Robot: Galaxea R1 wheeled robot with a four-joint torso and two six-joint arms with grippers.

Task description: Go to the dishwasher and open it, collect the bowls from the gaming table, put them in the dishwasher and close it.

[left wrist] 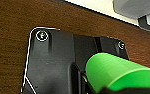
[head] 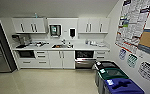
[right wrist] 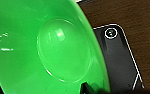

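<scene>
Head view high, facing kitchenette wall; wrist views close over brown wood (left wrist: 11,50).

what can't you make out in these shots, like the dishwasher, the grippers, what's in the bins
- Dishwasher, head view: top looks dark, as if ajar, but too blurred and distant to confirm; racks unreadable.
- Right gripper, right wrist view: hidden behind the green bowl, itself cut off by the picture's edges.
- Left gripper, left wrist view: a green rounded object covers it; bowl or cup unclear.
- Bins, head view: contents hidden by lids.
- Wall posters: text too small.
</scene>
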